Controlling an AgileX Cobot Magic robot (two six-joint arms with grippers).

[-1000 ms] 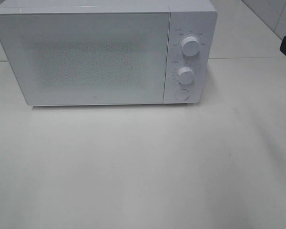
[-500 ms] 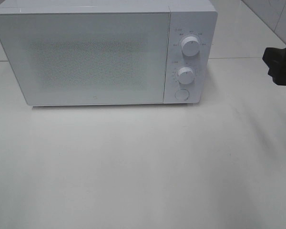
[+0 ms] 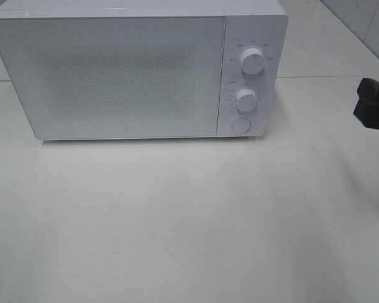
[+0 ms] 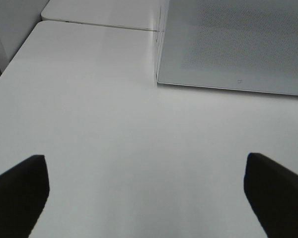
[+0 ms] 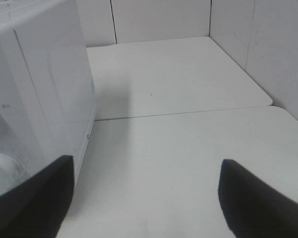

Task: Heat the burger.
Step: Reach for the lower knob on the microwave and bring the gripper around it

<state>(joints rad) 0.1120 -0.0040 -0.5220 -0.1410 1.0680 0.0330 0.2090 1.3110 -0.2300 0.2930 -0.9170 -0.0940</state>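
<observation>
Matte black left hand (image 4: 146, 198) and right hand (image 5: 144, 198), blunt wedge fingers (image 4: 20, 198)

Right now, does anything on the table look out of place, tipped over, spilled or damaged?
Nothing stands out. The closed microwave sits level and square on the white table, and no spill, dent or crack shows. The only oddity is that no burger appears in any view. Whether it is inside the microwave cannot be told.

From high we face the microwave (image 3: 139, 69) front; low wrist cameras share it, ahead of the left gripper (image 4: 144, 168), beside the right gripper (image 5: 146, 166).
</observation>
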